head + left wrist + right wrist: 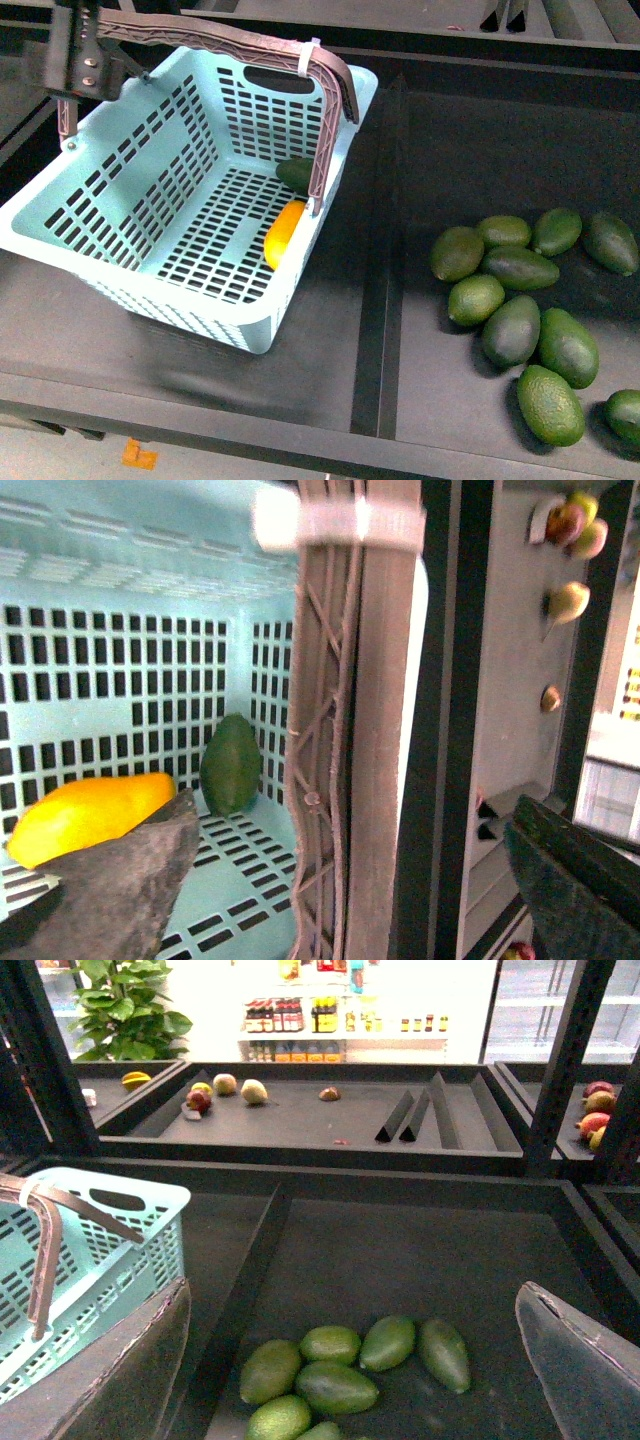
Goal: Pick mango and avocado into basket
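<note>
The teal basket (120, 215) stands at the left. The yellow mango (283, 234) lies on its floor by the right wall. A dark green avocado (296, 174) lies just beyond it, partly behind the brown handle (330, 110). My left gripper (82, 55) hovers over the basket's far left corner by the handle. In the left wrist view it (345, 900) is open, its jaws either side of the handle (345, 730), with the mango (85, 815) and avocado (230, 763) below. My right gripper (355, 1390) is open and empty above loose avocados (335, 1385).
Several loose avocados (520, 300) lie in the right bin, beyond a raised black divider (388, 250). The basket (90, 1250) is to the side in the right wrist view. A far shelf holds other fruit (225, 1088). The counter's front edge (300, 420) is close.
</note>
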Controlling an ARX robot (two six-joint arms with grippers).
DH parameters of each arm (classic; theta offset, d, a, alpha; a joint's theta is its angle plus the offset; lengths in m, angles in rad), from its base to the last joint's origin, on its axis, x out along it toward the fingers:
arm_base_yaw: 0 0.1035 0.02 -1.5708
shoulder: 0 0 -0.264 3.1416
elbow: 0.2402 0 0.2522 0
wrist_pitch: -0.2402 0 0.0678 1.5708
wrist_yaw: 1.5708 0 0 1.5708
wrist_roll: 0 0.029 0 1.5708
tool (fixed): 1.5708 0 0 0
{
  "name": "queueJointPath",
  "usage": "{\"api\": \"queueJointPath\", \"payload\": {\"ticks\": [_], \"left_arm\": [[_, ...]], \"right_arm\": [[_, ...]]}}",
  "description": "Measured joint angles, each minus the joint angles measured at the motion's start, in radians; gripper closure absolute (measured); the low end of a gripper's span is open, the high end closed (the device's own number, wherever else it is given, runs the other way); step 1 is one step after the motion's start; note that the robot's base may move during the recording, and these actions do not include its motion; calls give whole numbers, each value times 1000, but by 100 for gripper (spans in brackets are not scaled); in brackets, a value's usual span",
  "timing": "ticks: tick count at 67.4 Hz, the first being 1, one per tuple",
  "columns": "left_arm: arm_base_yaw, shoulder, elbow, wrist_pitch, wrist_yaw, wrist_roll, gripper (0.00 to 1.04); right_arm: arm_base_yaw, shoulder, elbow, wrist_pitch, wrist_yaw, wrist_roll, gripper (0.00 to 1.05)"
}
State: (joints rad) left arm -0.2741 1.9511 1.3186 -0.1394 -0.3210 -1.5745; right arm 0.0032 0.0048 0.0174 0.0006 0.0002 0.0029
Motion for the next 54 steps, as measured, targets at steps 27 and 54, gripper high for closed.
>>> {"api": "queueJointPath", "payload": {"ticks": [27, 54], "left_arm": [[60, -320, -668, 1029, 119, 1122, 53], [176, -704, -1085, 1148, 225, 1556, 103]], "right_arm": [[0, 0, 0, 0, 2, 0, 9], [0, 0, 0, 0, 1, 0, 9]]}}
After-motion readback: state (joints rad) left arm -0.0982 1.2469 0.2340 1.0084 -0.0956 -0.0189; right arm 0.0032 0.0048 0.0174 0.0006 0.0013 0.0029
